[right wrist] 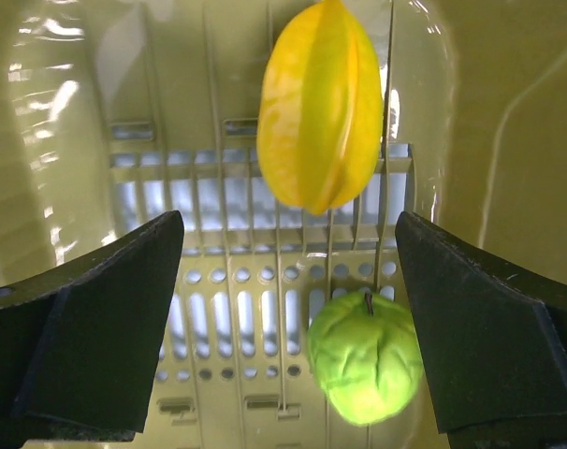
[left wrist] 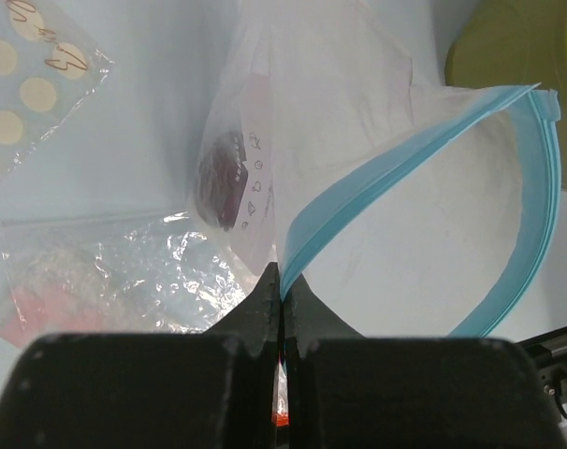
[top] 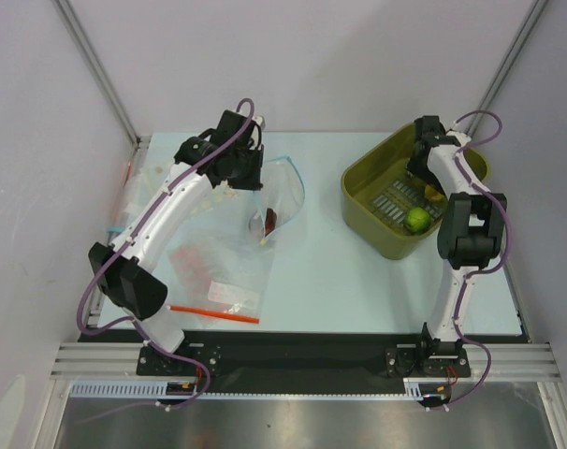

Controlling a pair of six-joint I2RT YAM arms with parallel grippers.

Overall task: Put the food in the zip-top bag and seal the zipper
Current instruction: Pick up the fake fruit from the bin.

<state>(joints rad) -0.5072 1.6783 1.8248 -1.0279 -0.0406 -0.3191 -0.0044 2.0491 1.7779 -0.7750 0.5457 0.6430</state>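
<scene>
The zip-top bag [top: 282, 198] lies at the table's middle with its mouth open. The dark red fruit [top: 265, 222] sits inside it, and shows through the plastic in the left wrist view [left wrist: 223, 173]. My left gripper [top: 247, 180] is shut on the light blue zipper [left wrist: 508, 243] at one end [left wrist: 282, 277]. My right gripper [top: 424, 180] is open inside the olive basket [top: 363, 178], above the green fruit [right wrist: 368, 355] and the yellow star-shaped fruit [right wrist: 321, 103]. In the right wrist view the gripper [right wrist: 288, 245] holds nothing, and the green fruit lies near its right finger.
A crinkled clear bag [top: 213, 271] with a red-orange strip [top: 215, 313] lies near my left arm. A clear bag with pale dots [left wrist: 31, 84] lies at the left. The basket's rim [left wrist: 517, 56] stands just right of the open bag.
</scene>
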